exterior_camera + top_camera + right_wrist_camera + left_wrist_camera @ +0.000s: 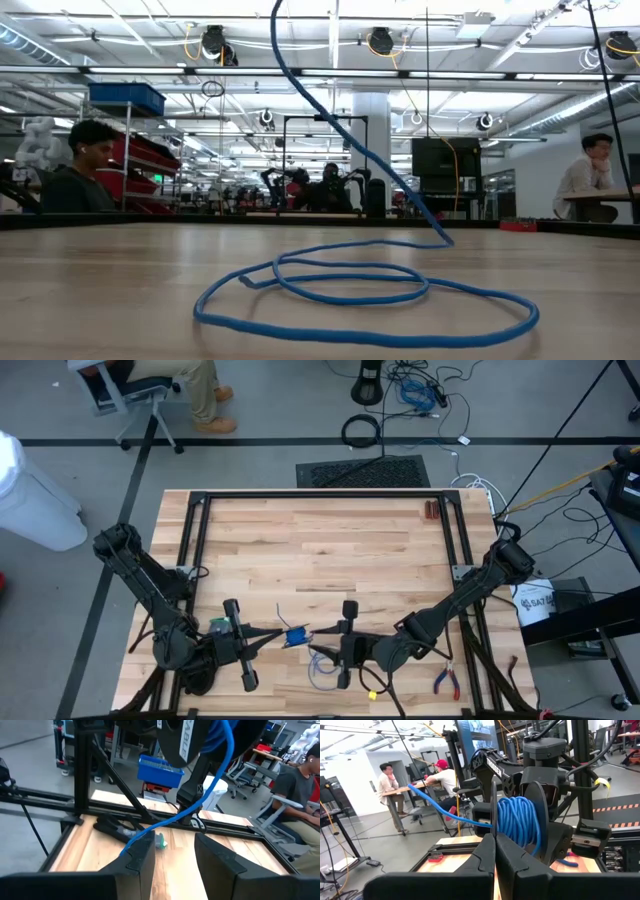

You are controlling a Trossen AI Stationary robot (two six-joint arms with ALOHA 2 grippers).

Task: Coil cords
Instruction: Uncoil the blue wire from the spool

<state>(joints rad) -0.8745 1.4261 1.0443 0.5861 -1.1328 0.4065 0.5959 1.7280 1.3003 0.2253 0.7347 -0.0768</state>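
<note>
The blue cord is partly wound into a small bundle (296,637) at the tip of my left gripper (283,636), above the near middle of the table. In the left wrist view the bundle (517,822) sits just past my shut fingers (495,845). From the bundle the cord drops to loose loops (370,290) that lie flat on the table (322,672). My right gripper (316,651) faces the left one, open (172,855). The cord (200,805) slants down past one of its fingers (140,855). My left gripper is shut with the wound bundle (517,822) at its fingertips, coming level from the table's left. The bundle is lifted clear of the table. The fingers hide which turns they have. My right gripper may touch the passing cord (135,839); I cannot tell.
A black frame (320,495) borders the wooden table. Red-handled pliers (447,680) lie at the near right, a small green thing (218,625) lies near the left gripper, and a small brown thing (430,510) lies at the far right. People sit in the room beyond (80,170).
</note>
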